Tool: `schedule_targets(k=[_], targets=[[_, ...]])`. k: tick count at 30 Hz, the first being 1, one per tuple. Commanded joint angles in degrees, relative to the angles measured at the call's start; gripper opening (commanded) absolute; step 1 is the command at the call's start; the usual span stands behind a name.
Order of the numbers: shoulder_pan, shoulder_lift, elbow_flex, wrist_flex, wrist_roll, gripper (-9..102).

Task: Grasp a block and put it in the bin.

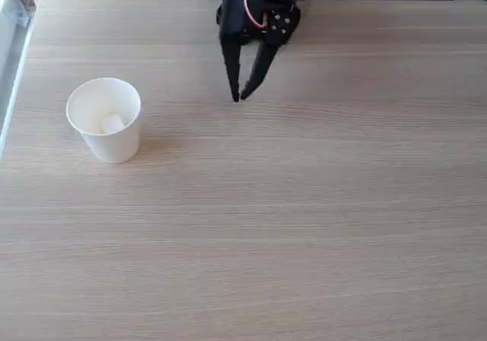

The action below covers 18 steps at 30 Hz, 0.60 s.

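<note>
In the fixed view a white paper cup, the bin (106, 139), stands upright on the left part of the wooden table. A small white block (112, 122) lies inside it at the bottom. My black gripper (240, 96) hangs at the top middle, well to the right of the cup, pointing down at the table. Its two fingertips meet at the bottom, so it is shut with nothing between them.
The light wooden table (304, 219) stretches wide in front and to the right of the arm. Its left edge (14, 105) runs close beside the cup. Chair legs and dark shapes stand beyond the far edge.
</note>
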<state>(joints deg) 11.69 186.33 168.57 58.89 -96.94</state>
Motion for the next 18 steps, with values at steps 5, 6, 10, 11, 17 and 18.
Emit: schedule_targets(k=[5,6,10,11,17,18], targets=[[-5.4,4.5,2.2,15.5,-0.8,0],[-5.5,4.5,2.8,16.7,-1.8,0],[-6.3,4.5,6.3,18.6,-1.8,0],[-6.3,4.5,7.1,18.3,-1.2,0],[-6.9,4.5,9.2,17.5,0.6,0],[-7.5,4.5,9.3,17.5,0.9,0]])
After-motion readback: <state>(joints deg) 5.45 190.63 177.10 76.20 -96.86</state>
